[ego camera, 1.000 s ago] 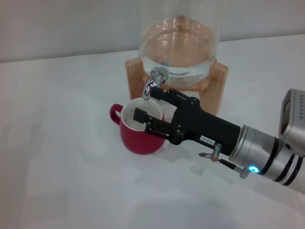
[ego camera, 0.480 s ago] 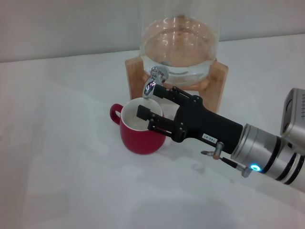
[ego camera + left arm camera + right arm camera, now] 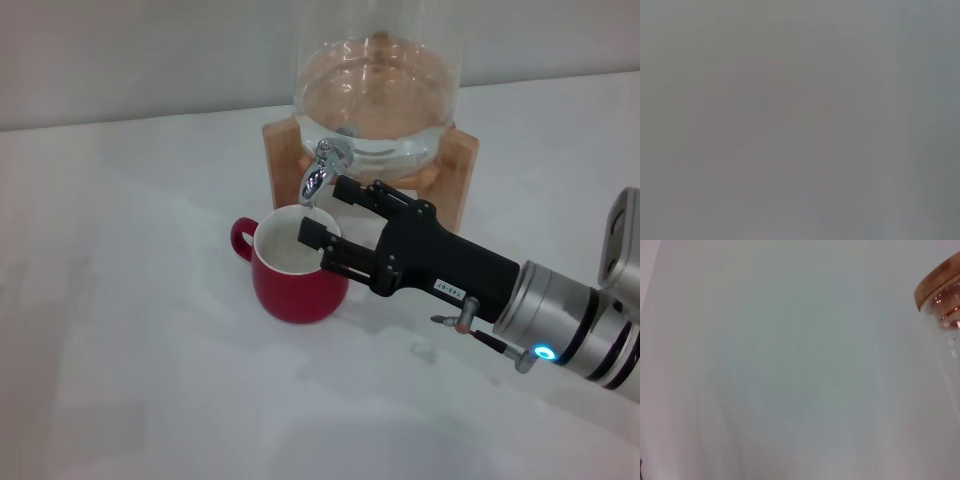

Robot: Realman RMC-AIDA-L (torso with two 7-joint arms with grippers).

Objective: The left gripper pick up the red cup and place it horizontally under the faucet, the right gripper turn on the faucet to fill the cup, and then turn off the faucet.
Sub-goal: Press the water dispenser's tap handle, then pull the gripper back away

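Right end effector (image 3: 322, 212), long black blocky body with a small white label on a silver-ringed grey arm, reaches in from the right with fingers spread; upper finger sits just beside the chrome spout, lower finger over the cup mouth, nothing pinched. Squat dark-red ceramic cup (image 3: 292, 268) with cream inside stands upright on the white worktop (image 3: 130, 350), directly below the small shiny chrome faucet (image 3: 320, 175), handle to the left, so the stream would land inside. Faucet sticks out of the clear glass dispenser (image 3: 378, 95) on its wooden stand (image 3: 456, 175), and the right end effector has drawn back slightly to the right, away from the lever, now holding still. Any flow or water level in the cup is hard to make out. Left end effector not visible; left wrist view is blank grey. Right wrist view shows only a pale surface and an edge of the dispenser.
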